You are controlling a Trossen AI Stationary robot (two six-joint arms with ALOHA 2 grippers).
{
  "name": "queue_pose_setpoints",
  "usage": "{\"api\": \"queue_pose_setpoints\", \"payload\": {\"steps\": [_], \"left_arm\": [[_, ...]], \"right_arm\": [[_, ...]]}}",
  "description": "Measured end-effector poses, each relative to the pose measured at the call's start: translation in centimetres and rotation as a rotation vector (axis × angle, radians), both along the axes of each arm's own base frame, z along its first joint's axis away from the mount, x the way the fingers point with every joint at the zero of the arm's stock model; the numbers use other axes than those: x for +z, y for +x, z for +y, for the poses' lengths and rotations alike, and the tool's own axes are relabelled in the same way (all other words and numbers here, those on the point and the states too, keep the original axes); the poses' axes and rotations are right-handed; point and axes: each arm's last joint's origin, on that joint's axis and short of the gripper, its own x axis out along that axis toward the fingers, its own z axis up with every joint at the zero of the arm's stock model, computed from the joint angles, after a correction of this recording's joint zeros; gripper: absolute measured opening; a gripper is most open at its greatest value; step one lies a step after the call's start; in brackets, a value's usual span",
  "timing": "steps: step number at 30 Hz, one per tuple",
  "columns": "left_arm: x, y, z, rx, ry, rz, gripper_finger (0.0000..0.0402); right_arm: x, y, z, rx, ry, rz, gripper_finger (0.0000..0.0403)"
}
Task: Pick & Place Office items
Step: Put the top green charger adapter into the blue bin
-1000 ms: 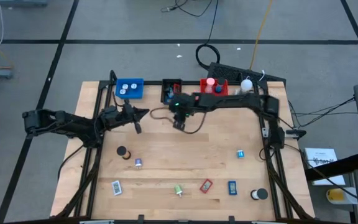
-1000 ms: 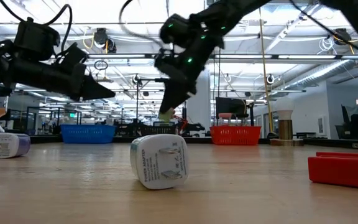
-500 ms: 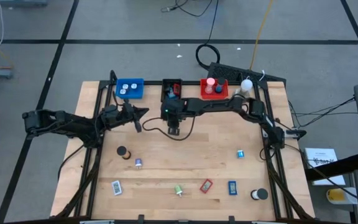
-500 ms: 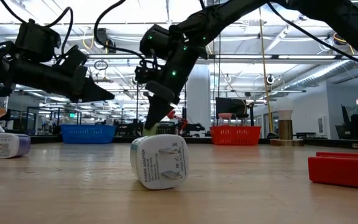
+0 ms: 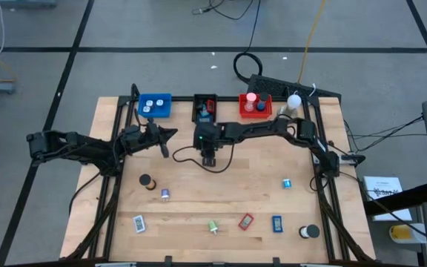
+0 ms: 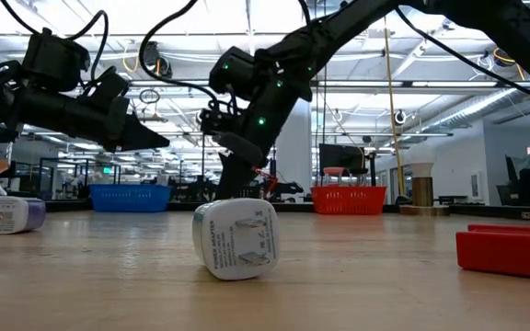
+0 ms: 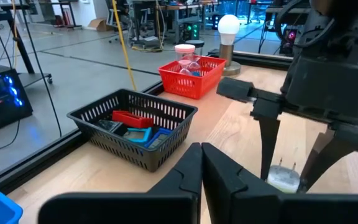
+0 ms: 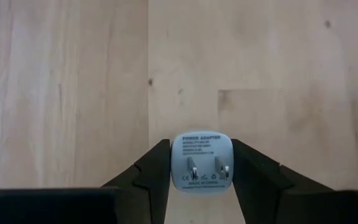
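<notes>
A white charger (image 6: 236, 237) lay on the wooden table (image 6: 357, 285). Behind it, the right gripper (image 6: 229, 181) pointed down. A red tray (image 6: 348, 199) stood farther back.

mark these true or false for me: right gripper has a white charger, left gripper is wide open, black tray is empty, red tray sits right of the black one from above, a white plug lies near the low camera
1. The right gripper is closed on a white charger. True.
2. The left gripper is wide open. False: its fingers are shut together, holding nothing.
3. The black tray is empty. False: red and blue items lie inside it.
4. In the high view, the red tray sits right of the black tray. True.
5. A white plug lies on the table close to the low camera. True.
</notes>
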Motion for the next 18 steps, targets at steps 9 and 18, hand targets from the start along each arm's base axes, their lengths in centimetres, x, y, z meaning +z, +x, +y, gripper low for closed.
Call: {"api": "queue_pose_setpoints", "payload": {"steps": [9, 18], "left_arm": [[0.0, 0.0, 0.0, -0.001, -0.001, -0.001, 0.0004], [-0.5, -0.1, 0.0, -0.001, -0.025, 0.049, 0.0031]], "right_arm": [[-0.5, 0.2, 0.4, -0.008, -0.036, -0.041, 0.0166], [3.9, -0.3, 1.6, 0.000, -0.131, -0.128, 0.0225]]}}
